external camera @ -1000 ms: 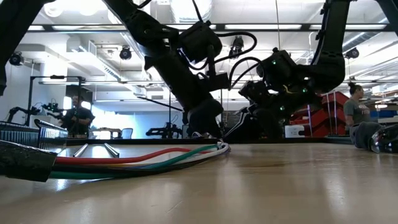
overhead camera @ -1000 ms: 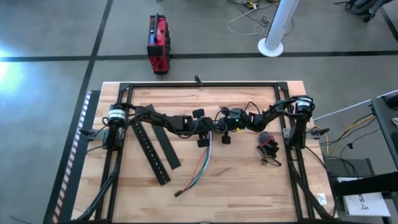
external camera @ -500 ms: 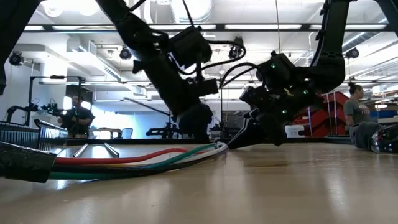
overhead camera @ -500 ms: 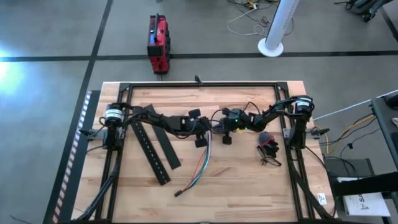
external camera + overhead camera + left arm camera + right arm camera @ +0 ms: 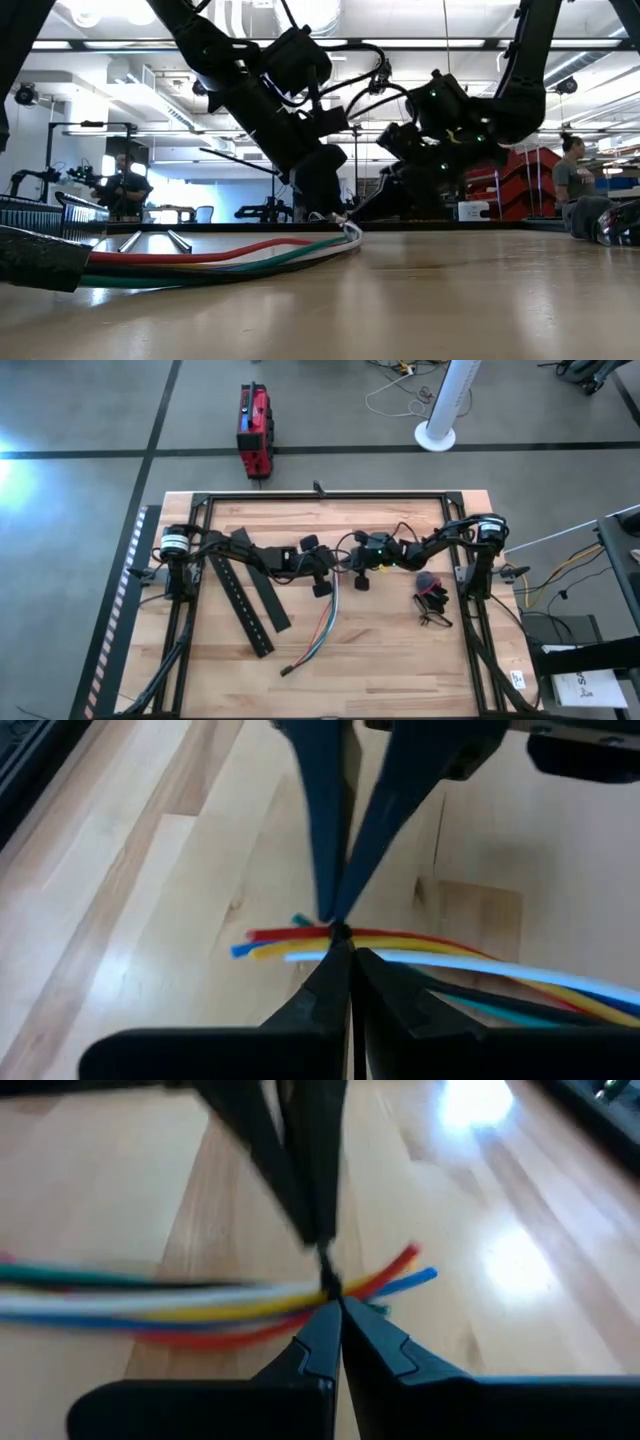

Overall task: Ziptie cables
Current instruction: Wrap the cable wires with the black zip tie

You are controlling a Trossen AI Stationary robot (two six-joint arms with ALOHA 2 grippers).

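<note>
Meanwhile, shifted since a moment ago: left gripper (image 5: 333,563) drawn back slightly toward its own side, right gripper (image 5: 343,563) following, both meeting tip to tip at the far end of the bundle of thin blue, green, orange, red and white cables (image 5: 322,627). Jaws of both pressed together, each apparently nipping something thin and dark at the bundle, probably the tie; too small to confirm. Suggests cinching under way, not finished. Cables lying on the pale wooden desk (image 5: 400,660), trailing toward its near edge, lifted slightly at the pinched end. Long flat black slotted bars (image 5: 243,603) just beside, on the left; dark glove and glasses well apart on the right. Open room toward the near edge.
</note>
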